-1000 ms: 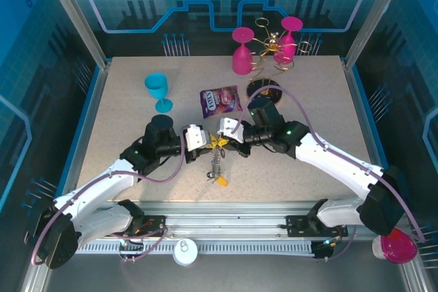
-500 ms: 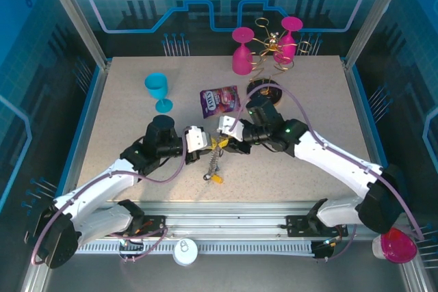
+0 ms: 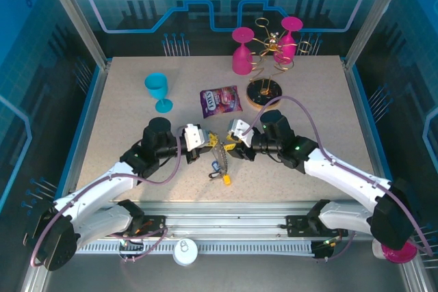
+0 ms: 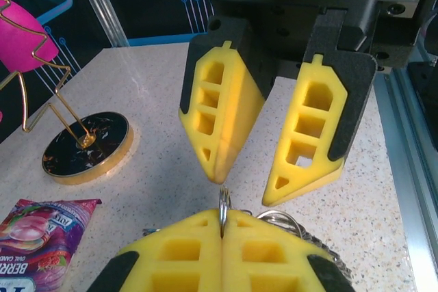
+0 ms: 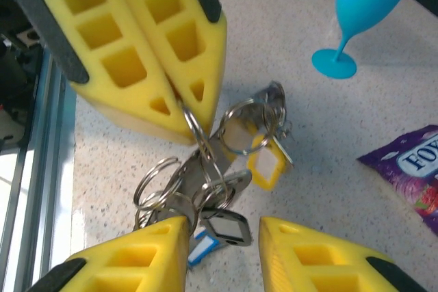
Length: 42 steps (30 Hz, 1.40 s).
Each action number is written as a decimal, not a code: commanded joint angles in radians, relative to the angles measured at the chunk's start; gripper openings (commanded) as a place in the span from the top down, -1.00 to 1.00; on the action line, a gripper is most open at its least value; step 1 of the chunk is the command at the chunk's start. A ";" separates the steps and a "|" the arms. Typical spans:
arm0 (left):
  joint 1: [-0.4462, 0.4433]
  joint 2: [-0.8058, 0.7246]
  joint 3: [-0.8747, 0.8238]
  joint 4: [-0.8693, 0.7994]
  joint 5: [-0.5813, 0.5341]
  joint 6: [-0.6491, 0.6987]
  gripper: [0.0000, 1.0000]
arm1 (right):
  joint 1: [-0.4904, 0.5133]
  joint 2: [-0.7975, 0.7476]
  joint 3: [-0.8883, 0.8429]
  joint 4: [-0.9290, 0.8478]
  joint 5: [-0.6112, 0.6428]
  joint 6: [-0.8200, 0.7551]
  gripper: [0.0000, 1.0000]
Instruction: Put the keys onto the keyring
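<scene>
My left gripper [image 4: 221, 215] is shut, and a thin metal keyring [image 4: 222, 200] stands edge-on, pinched between its yellow pads. In the right wrist view that same left gripper [image 5: 179, 117] holds the keyring [image 5: 196, 135] from above, and the keys hang below it on several small rings: a yellow tag [image 5: 263, 163], a black tag [image 5: 226, 227] and a blue tag [image 5: 200, 251]. My right gripper [image 5: 222, 251] is open, its fingers either side of the black tag and not closed on it. In the top view the two grippers [image 3: 205, 143] [image 3: 231, 147] face each other over the bunch of keys [image 3: 219, 169].
A purple snack packet [image 3: 220, 100] lies behind the grippers. A blue goblet [image 3: 159, 90] stands at the back left. Two pink goblets [image 3: 241, 49] and a gold wire rack on a round base [image 3: 263, 92] stand at the back. A pink cup [image 3: 397, 251] sits off the table's front right.
My right gripper has opened and drawn back toward the near right. The left gripper stays shut on the keyring, and the bunch of keys has swung slightly to the right.
</scene>
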 commanded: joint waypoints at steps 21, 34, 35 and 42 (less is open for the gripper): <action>0.055 0.005 -0.070 0.387 0.127 -0.322 1.00 | 0.010 0.079 0.026 0.152 -0.188 0.053 0.96; 0.057 0.026 -0.065 0.366 0.158 -0.280 1.00 | -0.074 -0.026 0.015 0.092 -0.136 0.048 0.22; 0.058 0.026 -0.067 0.367 0.159 -0.278 1.00 | -0.080 -0.037 0.013 0.082 -0.139 0.038 0.21; 0.058 0.030 -0.067 0.374 0.172 -0.270 1.00 | -0.082 -0.034 0.026 0.106 -0.232 0.021 0.44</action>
